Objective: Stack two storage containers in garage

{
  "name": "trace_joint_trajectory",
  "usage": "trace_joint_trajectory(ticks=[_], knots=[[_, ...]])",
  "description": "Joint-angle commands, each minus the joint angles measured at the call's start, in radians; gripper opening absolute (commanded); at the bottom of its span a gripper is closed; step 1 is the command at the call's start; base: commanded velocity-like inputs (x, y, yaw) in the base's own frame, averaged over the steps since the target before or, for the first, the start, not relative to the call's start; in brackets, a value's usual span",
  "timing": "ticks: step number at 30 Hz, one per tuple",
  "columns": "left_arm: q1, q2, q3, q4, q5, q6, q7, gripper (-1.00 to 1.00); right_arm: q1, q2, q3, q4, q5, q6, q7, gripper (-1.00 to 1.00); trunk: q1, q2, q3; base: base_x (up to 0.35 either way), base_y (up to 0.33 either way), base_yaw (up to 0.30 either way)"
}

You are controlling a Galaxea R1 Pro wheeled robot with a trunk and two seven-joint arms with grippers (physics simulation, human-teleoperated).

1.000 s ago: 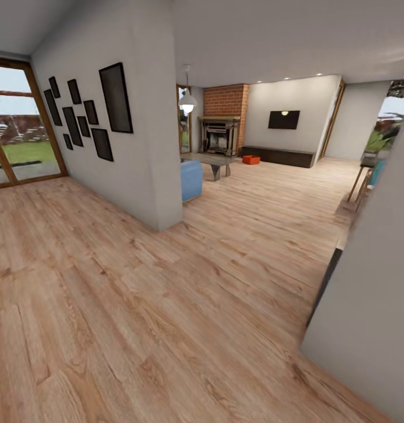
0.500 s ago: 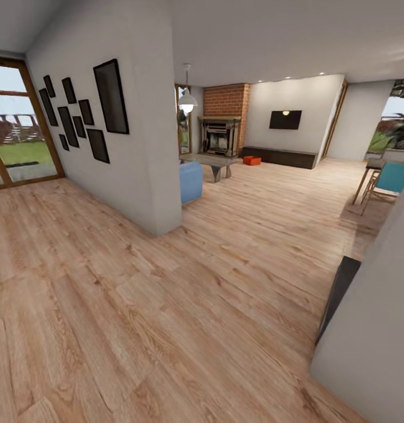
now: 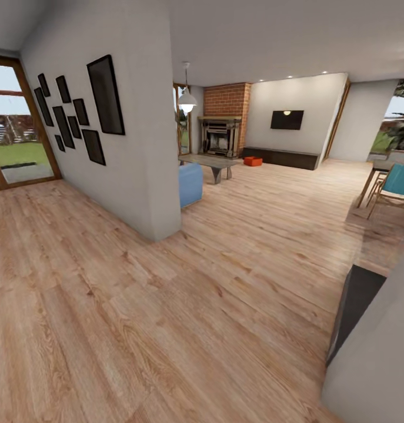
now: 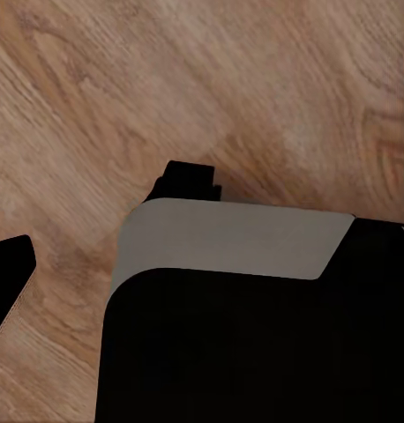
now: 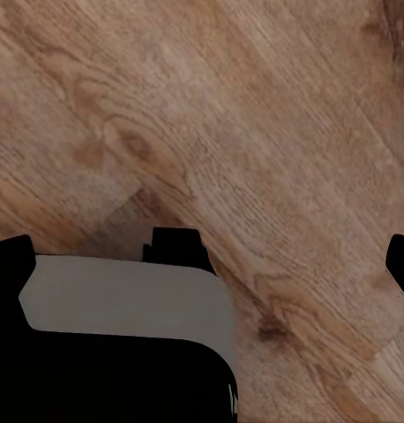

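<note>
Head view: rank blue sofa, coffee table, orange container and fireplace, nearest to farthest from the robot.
1. Blue sofa, just past the wall corner, left of centre.
2. Coffee table, behind the sofa.
3. Orange container, on the floor right of the table.
4. Fireplace, at the back wall.

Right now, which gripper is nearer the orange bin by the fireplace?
Cannot tell left from right. The orange bin sits far across the wood floor; the left gripper and right gripper both hang over floorboards beside the robot's base.
</note>
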Motion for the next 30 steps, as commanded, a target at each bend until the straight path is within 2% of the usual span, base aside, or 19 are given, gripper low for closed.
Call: trace_joint_trajectory(ticks=[1, 12, 24, 30], knots=[[-0.001, 0.000, -0.001, 0.000, 0.009, 0.003, 0.003, 1.00, -0.001, 0.001, 0.008, 0.003, -0.009, -0.005, -0.001, 1.00, 0.001, 0.000, -0.001, 0.322, 0.000, 0.000], [-0.001, -0.002, -0.001, 0.000, 0.009, 0.003, 0.003, 1.00, -0.001, 0.001, 0.009, 0.003, -0.008, -0.005, 0.000, 1.00, 0.001, 0.000, -0.001, 0.322, 0.000, -0.004], [0.000, -0.002, -0.001, 0.000, 0.009, 0.003, 0.003, 1.00, -0.001, 0.001, 0.010, 0.003, -0.008, -0.004, 0.002, 1.00, 0.001, 0.000, -0.001, 0.322, 0.000, -0.188], [0.000, -0.002, -0.001, 0.000, 0.009, 0.003, 0.003, 1.00, -0.001, 0.001, 0.009, 0.003, -0.008, -0.004, 0.001, 1.00, 0.001, 0.000, -0.001, 0.322, 0.000, -0.043]])
